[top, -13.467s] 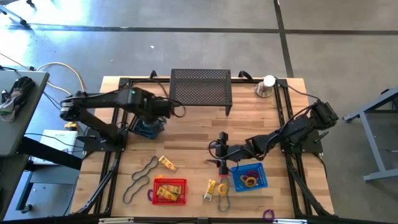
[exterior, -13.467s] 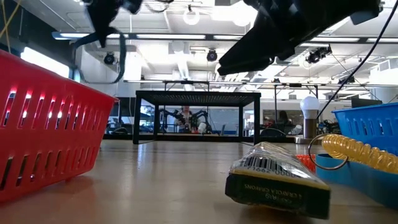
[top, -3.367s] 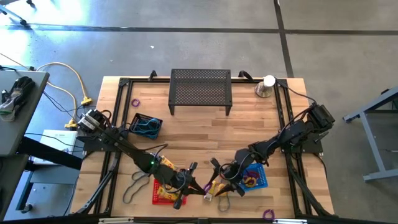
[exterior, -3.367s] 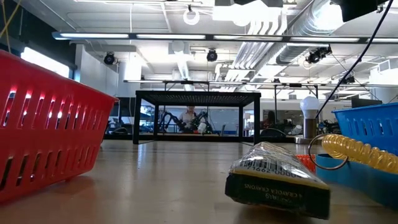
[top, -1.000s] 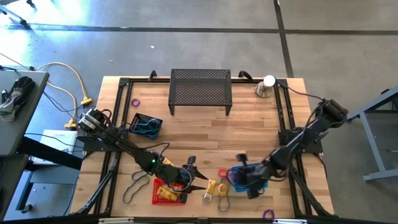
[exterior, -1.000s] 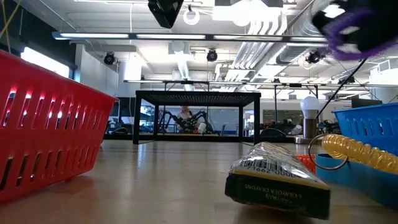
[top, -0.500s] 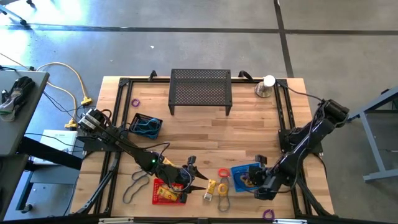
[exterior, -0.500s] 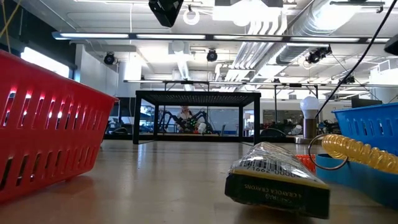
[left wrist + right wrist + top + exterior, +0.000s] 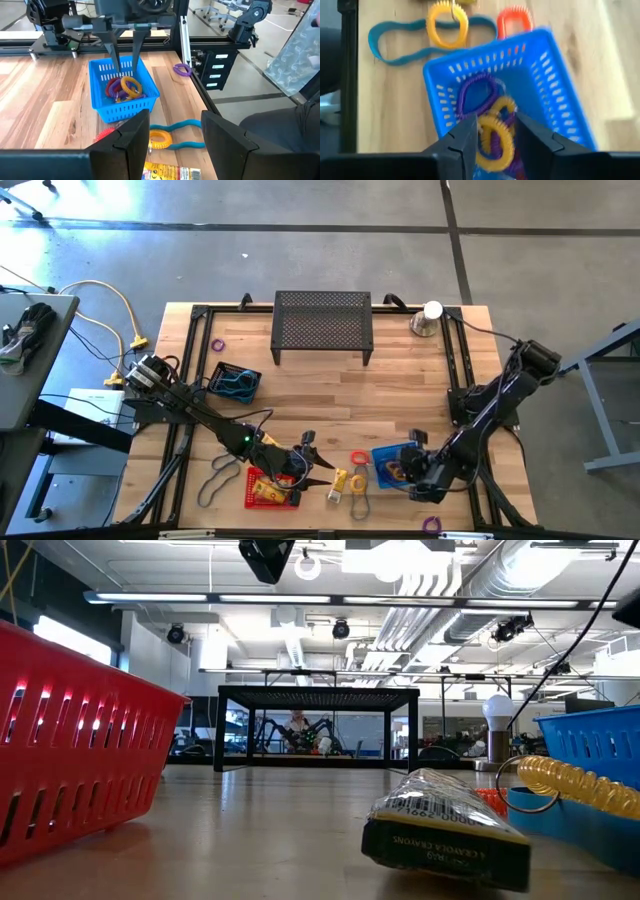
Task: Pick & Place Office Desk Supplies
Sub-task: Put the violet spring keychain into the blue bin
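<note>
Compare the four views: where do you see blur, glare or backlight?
Right wrist view: soft motion blur over the blue basket and rings. Low view: bright ceiling lights backlight the mesh stand; the near crayon box is soft. High view: glare on the floor, top left. Left wrist view: sharp.

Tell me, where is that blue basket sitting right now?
From above, the blue basket sits near the table's front edge on the right side, under the right hand, with a red ring beside it.

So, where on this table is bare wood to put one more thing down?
The widest free patch lies in the middle, between the black mesh stand and the front row. Crowded: the front edge, around the red plastic basket, the yellow coiled ring and the blue plastic basket.
</note>
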You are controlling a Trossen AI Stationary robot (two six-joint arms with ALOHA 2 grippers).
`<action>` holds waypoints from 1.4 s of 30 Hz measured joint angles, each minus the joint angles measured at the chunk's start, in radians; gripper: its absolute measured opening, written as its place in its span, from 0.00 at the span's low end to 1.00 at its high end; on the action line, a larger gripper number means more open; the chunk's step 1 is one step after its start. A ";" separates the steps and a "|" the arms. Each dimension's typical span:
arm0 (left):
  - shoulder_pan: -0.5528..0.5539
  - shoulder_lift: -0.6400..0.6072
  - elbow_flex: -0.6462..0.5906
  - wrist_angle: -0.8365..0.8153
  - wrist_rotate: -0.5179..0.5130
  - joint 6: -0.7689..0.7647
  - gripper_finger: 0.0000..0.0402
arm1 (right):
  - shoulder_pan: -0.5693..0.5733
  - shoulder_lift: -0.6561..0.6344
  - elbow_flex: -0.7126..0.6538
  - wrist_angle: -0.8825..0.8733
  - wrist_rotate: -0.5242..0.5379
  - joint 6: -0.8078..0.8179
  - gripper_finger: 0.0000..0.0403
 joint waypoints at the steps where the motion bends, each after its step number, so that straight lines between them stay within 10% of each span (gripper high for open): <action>1: 0.000 0.000 0.000 0.000 0.000 0.000 0.43 | 0.007 -0.004 0.001 -0.002 0.026 -0.022 0.29; 9: 0.003 0.000 0.000 0.000 0.000 0.002 0.43 | 0.048 -0.070 0.090 -0.001 -0.109 -0.077 0.21; 16: 0.016 0.000 0.000 0.000 0.000 0.004 0.43 | 0.130 -0.075 0.115 0.014 -0.371 0.268 0.15; 32: 0.037 0.000 0.000 0.000 0.000 -0.009 0.43 | 0.250 0.001 0.115 0.074 -0.240 0.492 0.13; 42: 0.024 0.000 0.000 0.000 0.000 -0.023 0.43 | 0.254 0.139 0.115 0.123 -0.371 0.579 0.36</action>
